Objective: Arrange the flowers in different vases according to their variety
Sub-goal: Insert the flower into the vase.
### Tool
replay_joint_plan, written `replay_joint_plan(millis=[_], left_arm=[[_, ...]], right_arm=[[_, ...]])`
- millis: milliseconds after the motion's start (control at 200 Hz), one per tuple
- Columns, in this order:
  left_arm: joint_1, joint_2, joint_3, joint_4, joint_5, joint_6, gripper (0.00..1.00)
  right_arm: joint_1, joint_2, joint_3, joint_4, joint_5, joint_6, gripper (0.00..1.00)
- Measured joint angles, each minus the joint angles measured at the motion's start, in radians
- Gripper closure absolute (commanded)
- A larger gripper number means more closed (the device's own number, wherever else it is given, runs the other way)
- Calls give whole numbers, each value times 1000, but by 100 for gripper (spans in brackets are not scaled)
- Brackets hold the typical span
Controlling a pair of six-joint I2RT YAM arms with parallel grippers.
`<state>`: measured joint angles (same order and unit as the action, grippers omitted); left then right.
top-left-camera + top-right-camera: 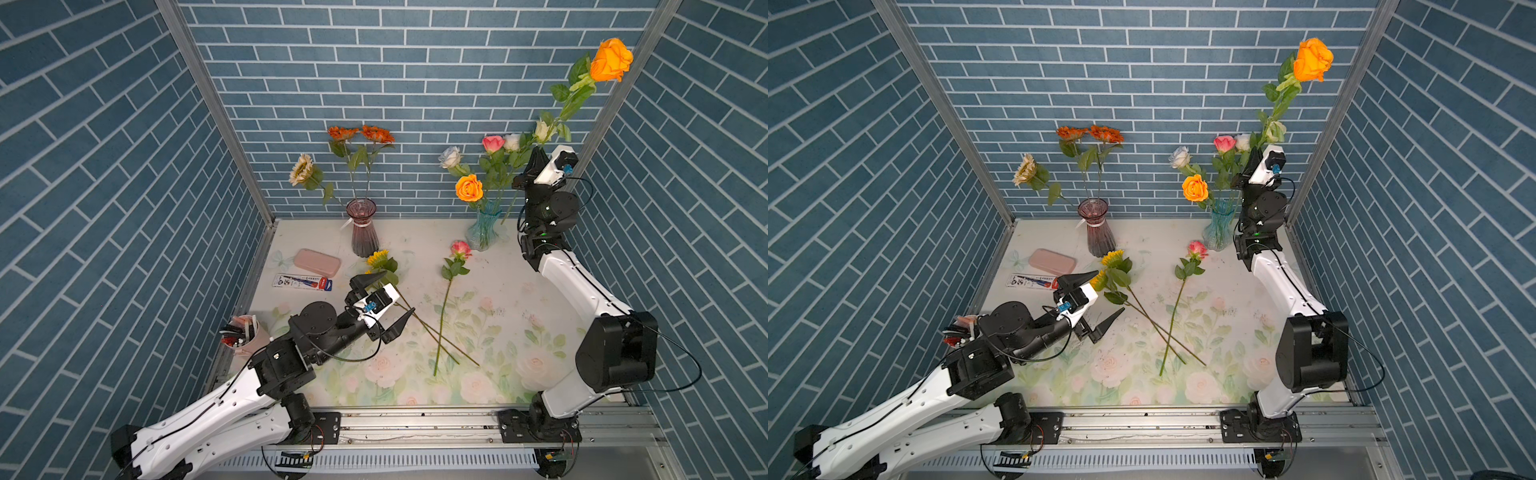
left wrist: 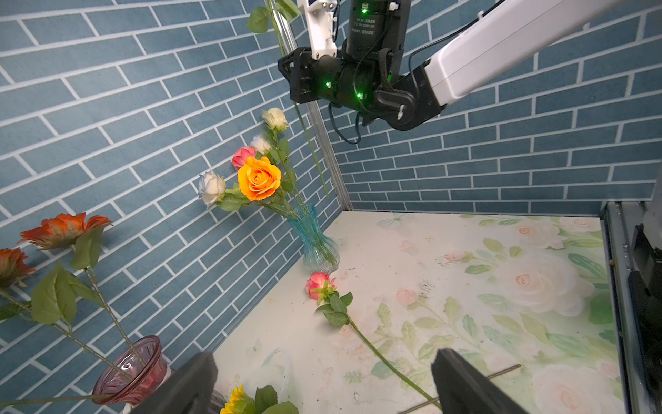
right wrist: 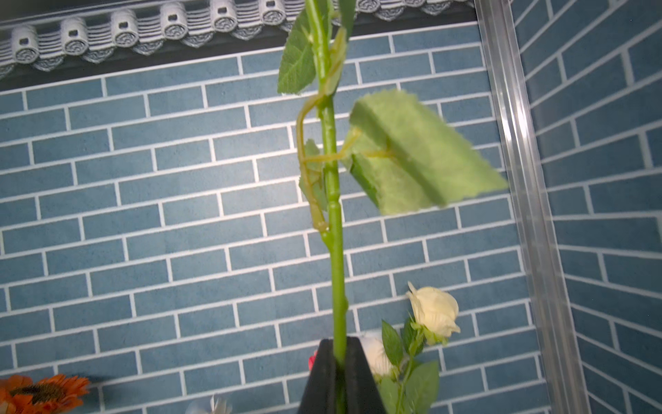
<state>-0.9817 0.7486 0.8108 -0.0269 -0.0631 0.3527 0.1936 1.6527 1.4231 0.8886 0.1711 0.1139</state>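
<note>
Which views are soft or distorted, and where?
Both top views: sharp and evenly lit, but wide-angle, with the corner posts splaying outward. Left wrist view: the left pincer is a pair of blurred dark wedges, while the aqua vase is crisp. Right wrist view: the held rose stem and its leaf are soft and the leaf edge is smeared; the right pincer is nearly black, without detail.

Bare counter (image 1: 519, 307) lies open along the front edge and right of centre. Mid-counter, the pink rose (image 1: 460, 248) and sunflowers (image 1: 377, 258) cross stems. The plum vase (image 1: 363, 228) and aqua vase (image 1: 484, 230) crowd the back edge; a pink case (image 1: 316, 262) lies near the left.
</note>
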Motion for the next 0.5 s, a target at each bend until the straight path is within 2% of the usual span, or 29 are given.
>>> replay_joint_plan(millis=[260, 500], left_arm=[[0, 24, 0, 4, -1, 11, 0], [0, 32, 0, 10, -2, 22, 0]], right_arm=[[-13, 189, 213, 57, -28, -2, 100], [-17, 347, 311, 63, -44, 2, 100]])
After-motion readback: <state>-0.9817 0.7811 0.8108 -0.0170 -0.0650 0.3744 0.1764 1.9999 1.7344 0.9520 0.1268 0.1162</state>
